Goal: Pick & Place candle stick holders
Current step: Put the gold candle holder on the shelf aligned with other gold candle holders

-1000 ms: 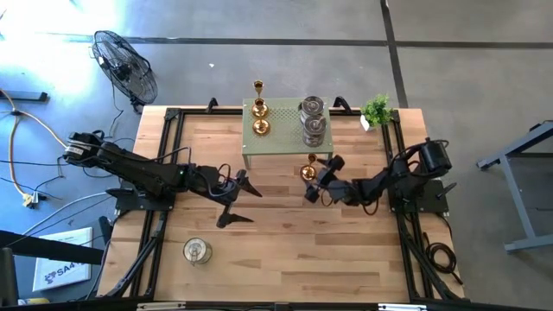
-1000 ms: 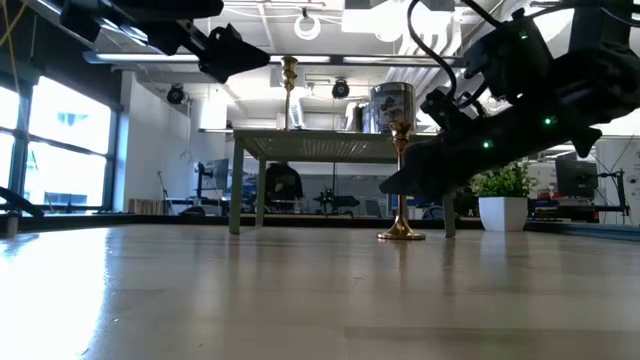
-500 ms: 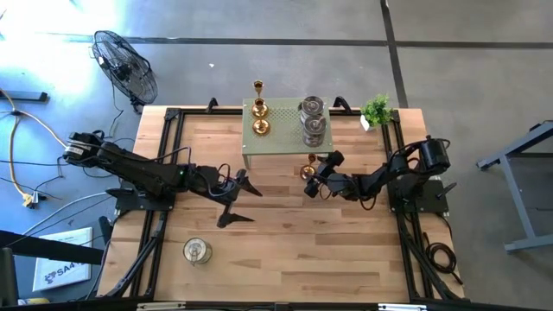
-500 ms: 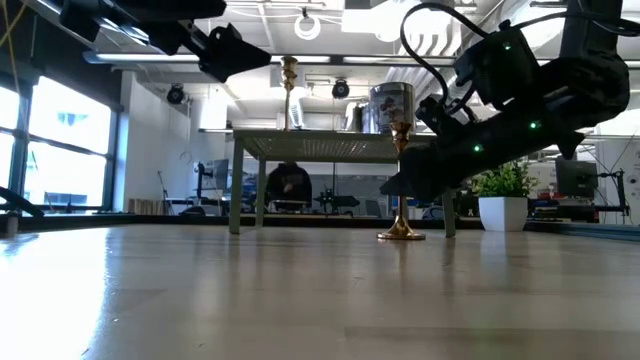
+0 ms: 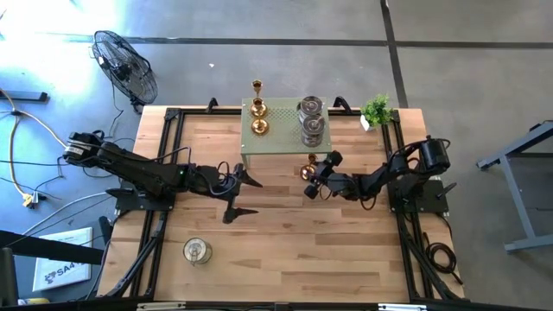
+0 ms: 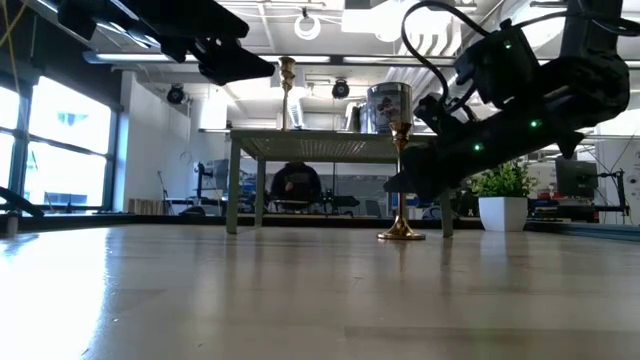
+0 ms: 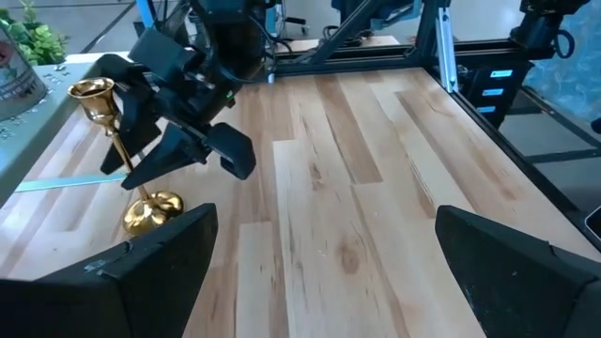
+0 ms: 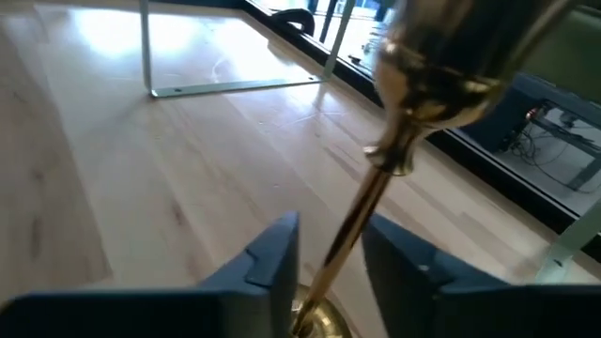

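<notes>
Right end effector (image 5: 308, 171) now narrowed around gold candle stick holder (image 6: 402, 180) stem, contact unclear.

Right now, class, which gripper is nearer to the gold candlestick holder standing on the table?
The right gripper: it straddles the gold candlestick holder at its stem. The left gripper hangs open over the table's middle, well away.

Gold candle stick holder (image 8: 399, 141) is blurred and its top is cut off in the right wrist view; its base is mostly hidden behind the right gripper (image 8: 329, 249). Contact between fingers and stem cannot be told. Silver holder (image 5: 197, 251) detail is too small.
</notes>
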`<state>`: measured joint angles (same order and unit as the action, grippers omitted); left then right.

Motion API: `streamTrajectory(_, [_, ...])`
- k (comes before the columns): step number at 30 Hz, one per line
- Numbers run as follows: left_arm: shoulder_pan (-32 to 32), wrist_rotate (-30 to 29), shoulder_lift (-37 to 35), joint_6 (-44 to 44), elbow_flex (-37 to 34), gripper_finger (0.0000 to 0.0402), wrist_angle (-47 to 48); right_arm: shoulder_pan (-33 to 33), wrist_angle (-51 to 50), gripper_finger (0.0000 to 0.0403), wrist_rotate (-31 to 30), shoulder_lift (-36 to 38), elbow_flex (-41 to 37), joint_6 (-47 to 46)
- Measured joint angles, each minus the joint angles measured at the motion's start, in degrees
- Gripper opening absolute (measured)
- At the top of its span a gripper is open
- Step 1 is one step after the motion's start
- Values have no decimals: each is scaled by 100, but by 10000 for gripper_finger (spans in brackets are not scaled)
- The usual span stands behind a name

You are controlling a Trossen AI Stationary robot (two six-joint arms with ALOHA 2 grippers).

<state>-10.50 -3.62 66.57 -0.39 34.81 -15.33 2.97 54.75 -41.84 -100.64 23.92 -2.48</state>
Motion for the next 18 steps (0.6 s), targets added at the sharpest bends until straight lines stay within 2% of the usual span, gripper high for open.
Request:
streamTrajectory(6, [0,-2,0,-12,0,392,0,152,52,17,200,4,10,129])
streamTrajectory(8, [0,-3,0,-12,0,392,0,205,50,14,235,9,15,144])
streamTrajectory(12, [-2,-6,0,-13,0,392,0,334,27,33,43,17,9,16])
streamTrajectory(18, [-2,-9,1,-13,0,392,0,637,19,10,318,218,4,39])
